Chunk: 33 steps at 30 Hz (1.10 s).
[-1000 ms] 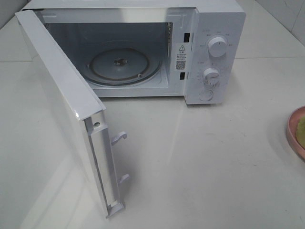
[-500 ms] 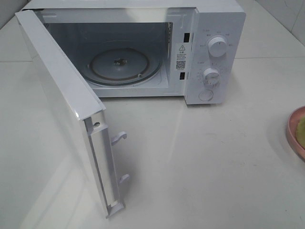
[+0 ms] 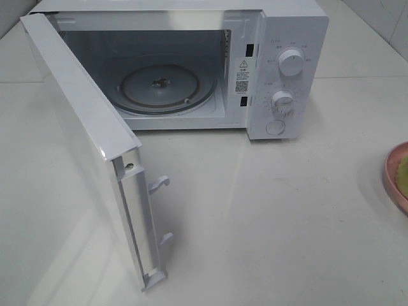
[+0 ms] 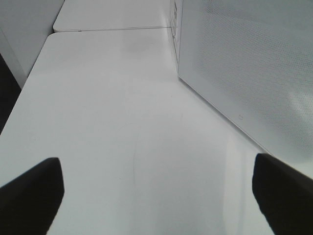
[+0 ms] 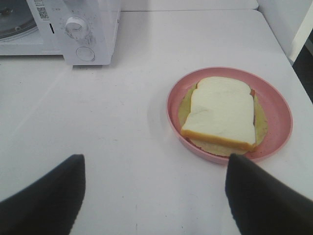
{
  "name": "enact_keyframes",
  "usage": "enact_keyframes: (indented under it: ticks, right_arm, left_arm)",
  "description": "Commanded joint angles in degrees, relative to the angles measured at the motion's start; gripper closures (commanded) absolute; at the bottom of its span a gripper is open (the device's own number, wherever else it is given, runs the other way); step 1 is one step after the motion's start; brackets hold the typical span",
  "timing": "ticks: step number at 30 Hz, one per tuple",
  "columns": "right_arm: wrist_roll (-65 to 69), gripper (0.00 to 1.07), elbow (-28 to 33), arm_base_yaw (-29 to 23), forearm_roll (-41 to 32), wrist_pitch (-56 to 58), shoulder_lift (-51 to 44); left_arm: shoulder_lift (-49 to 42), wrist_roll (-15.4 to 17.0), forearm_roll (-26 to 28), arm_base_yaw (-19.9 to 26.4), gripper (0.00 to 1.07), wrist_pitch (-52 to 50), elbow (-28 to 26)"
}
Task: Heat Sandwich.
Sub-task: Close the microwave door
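Note:
The sandwich [image 5: 222, 111], a thick slice of white bread over pale green and orange layers, lies on a round pink plate [image 5: 279, 105] on the white table. My right gripper [image 5: 156, 196] stands open short of the plate, touching nothing, one dark fingertip [image 5: 259, 196] close to the plate's near rim. In the high view only the plate's edge [image 3: 392, 172] shows at the far right. The white microwave [image 3: 280, 64] has its door [image 3: 83, 121] swung wide open and its glass turntable [image 3: 167, 86] bare. My left gripper [image 4: 156, 196] is open over the table beside the door's outer face [image 4: 244, 63].
The microwave's two dials [image 3: 291, 62] and push button [image 3: 275, 127] face the front. The open door juts out over the table's left part. In the left wrist view the table's edge [image 4: 29, 83] runs close by.

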<state>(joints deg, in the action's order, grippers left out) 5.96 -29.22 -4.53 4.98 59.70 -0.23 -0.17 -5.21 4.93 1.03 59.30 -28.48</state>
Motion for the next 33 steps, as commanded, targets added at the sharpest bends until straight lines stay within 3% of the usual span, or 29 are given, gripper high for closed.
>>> enact_keyframes:
  ticks: [1,3,7,8,9,12,13,14,16,17,18,20,27,31,33]
  right_arm:
    - [-0.46,0.31,0.17,0.52,0.06,-0.17,-1.55]
    - [-0.46,0.31,0.17,0.52,0.06,-0.17,-1.55]
    - [-0.46,0.31,0.17,0.52,0.06,-0.17,-1.55]
    - [-0.46,0.31,0.17,0.52,0.06,-0.17,-1.55]
    - [-0.46,0.31,0.17,0.52,0.06,-0.17,-1.49]
    - [-0.46,0.31,0.17,0.52,0.06,-0.17,-1.49]
    - [-0.46,0.31,0.17,0.52,0.06,-0.17,-1.49]
    - [-0.46,0.31,0.17,0.52,0.06,-0.17,-1.49]
    - [-0.46,0.31,0.17,0.52,0.06,-0.17,-1.49]
    - [-0.46,0.31,0.17,0.52,0.06,-0.17,-1.49]
    - [-0.46,0.31,0.17,0.52,0.06,-0.17,-1.49]
    - [-0.46,0.31,0.17,0.52,0.06,-0.17,-1.49]
    - [-0.46,0.31,0.17,0.52,0.06,-0.17,-1.49]
    - [-0.46,0.31,0.17,0.52,0.06,-0.17,-1.49]
    - [-0.46,0.31,0.17,0.52,0.06,-0.17,-1.49]
  left_arm:
    - [0.06,1.15,0.63,0.11,0.09,-2.12,-1.66]
    - [0.86,1.03,0.57,0.11,0.1,-2.64,-2.06]
    - [5.73,1.03,0.63,0.11,0.27,-4.87,-2.41]
    - [5.73,1.03,0.63,0.11,0.27,-4.87,-2.41]
    - [7.85,1.03,0.63,0.11,0.39,-6.02,-2.35]
    - [11.23,1.03,0.63,0.11,0.6,-8.54,-2.35]
    - [11.23,1.03,0.63,0.11,0.6,-8.54,-2.35]
    - [13.81,1.03,0.63,0.11,0.72,-10.49,-2.35]
    - [16.27,1.03,0.63,0.11,0.84,-12.72,-2.35]
    - [16.27,1.03,0.63,0.11,0.84,-12.72,-2.35]
    - [18.62,1.03,0.63,0.11,0.96,-15.24,-2.12]
    - [20.97,1.03,0.63,0.11,1.06,-18.68,-1.03]
    - [25.9,0.97,0.8,0.11,1.06,-33.23,6.3]
    - [30.19,-2.52,0.8,0.11,1.06,-50.36,13.46]
    - [30.94,-2.86,0.8,0.11,1.06,-53.11,14.21]
